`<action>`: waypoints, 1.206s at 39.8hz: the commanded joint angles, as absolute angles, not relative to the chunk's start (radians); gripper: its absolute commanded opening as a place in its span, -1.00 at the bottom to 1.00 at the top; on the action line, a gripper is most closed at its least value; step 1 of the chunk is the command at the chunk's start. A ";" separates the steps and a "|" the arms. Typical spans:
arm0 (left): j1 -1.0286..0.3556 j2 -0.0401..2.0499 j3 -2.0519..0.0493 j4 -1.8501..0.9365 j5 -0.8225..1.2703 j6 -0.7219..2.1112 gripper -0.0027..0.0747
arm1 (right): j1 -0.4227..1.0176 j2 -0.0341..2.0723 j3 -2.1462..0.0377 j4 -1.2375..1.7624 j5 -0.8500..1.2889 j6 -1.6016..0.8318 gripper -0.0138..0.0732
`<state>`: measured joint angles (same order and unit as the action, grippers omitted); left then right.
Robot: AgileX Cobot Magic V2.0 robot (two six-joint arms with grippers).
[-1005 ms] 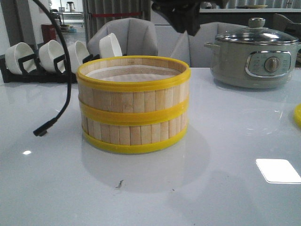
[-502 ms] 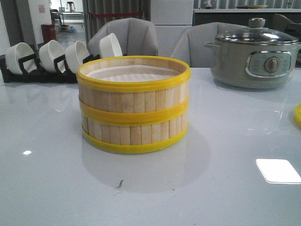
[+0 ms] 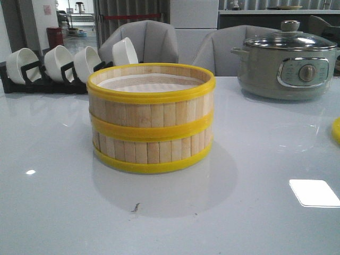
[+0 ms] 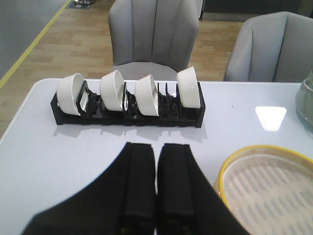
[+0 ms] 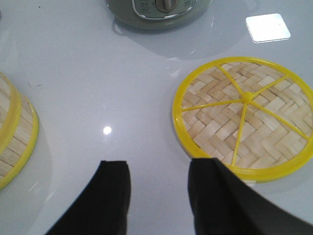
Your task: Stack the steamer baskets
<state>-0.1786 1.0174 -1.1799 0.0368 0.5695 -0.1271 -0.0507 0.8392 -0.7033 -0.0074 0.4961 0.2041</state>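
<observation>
- Standing mid-table in the front view: two steamer baskets (image 3: 151, 118) stacked one on the other, yellow rims lined up, pale liner visible inside the top one.
- Front view shows neither arm; only the wrist views do.
- Left wrist view: left gripper (image 4: 157, 182) with fingers pressed together, nothing between them, above the table (image 4: 49, 161); stack's top rim just beside it.
- Same view shows four white bowls (image 4: 128, 91) tilted in a black rack (image 4: 127, 115), grey chairs (image 4: 154, 32) beyond.
- Right wrist view: right gripper (image 5: 159, 191) partly open, empty, over bare tabletop.
- Woven lid (image 5: 243, 119) lies flat, yellow spokes showing, near the right finger; whether they touch can't be told. Front view catches only its yellow edge at the right border.
- Grey-green pot (image 3: 287, 61) with glass lid at back right, well apart from the stack.
</observation>
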 commanded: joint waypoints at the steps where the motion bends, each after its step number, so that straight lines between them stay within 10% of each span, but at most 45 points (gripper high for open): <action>1: -0.175 0.893 -1.070 0.022 0.431 -0.131 -0.69 | -0.048 0.836 -0.742 -0.011 0.434 0.200 0.24; 31: -0.175 0.576 -0.530 0.015 0.253 -0.131 -0.69 | -0.048 0.836 -0.742 -0.011 0.427 0.200 -0.03; 38: -0.175 0.576 -0.530 0.018 0.253 -0.131 -0.69 | -0.048 0.836 -0.742 -0.011 0.444 0.200 -0.67; 48: -0.175 0.576 -0.530 0.018 0.253 -0.131 -0.69 | -0.048 0.836 -0.742 -0.011 0.449 0.200 -0.62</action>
<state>-0.1786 0.5758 -0.5014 0.0205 0.3368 -0.1271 -0.0507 0.8392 -0.7033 0.0000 0.5159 0.2041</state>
